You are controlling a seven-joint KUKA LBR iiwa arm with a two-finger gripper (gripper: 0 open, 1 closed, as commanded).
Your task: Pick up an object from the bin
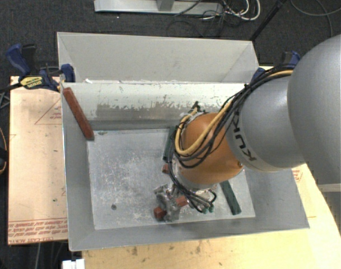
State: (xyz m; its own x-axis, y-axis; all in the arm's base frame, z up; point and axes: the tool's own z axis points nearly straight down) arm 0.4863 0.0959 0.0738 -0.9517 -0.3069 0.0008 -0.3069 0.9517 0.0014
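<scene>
Dark carpet all round, grey metal bin point(76, 206) centre stage, and the gripper point(173, 202) is right down on the bin floor near the front wall. Open or closed, I cannot tell from this angle. Just beside it sits a small reddish-brown block point(159, 212). It looks light, stiff, not fragile. I'd take it squarely across its short flat sides, since it could skid on bare metal.
</scene>
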